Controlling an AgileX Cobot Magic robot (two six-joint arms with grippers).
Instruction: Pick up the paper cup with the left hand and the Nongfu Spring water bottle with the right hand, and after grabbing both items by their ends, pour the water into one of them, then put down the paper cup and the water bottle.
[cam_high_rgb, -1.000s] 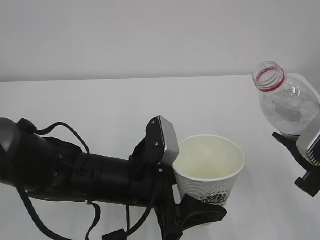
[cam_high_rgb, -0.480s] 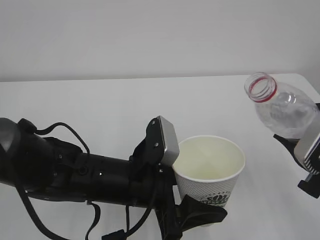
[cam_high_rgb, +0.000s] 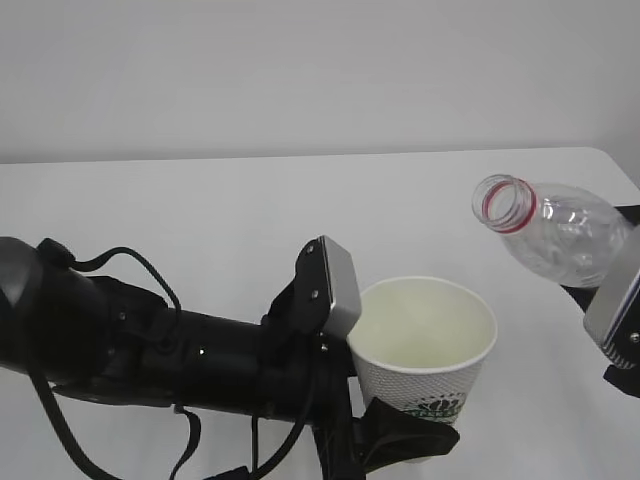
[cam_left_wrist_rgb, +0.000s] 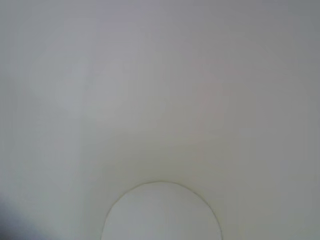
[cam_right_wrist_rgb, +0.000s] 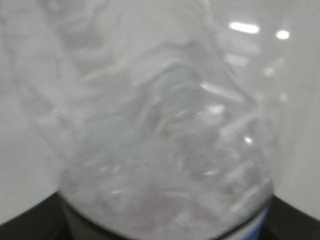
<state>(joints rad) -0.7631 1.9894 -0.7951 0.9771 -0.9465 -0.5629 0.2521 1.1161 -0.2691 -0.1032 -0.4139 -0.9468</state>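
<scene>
Left hand (cam_high_rgb: 400, 440) is clamped low on the upright cup (cam_high_rgb: 425, 345), thin-walled and easily crushed, while right hand (cam_high_rgb: 615, 325) grips the base end of the capless bottle (cam_high_rgb: 550, 235), light, slick and flexing, tilted neck-first above and beside the cup rim.

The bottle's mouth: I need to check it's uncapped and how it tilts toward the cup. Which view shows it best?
The exterior view: the bottle shows its open, red-ringed mouth, tilted left above the cup. The right wrist view shows only its blurred ribbed body filling the frame. The left wrist view shows none of it.
</scene>
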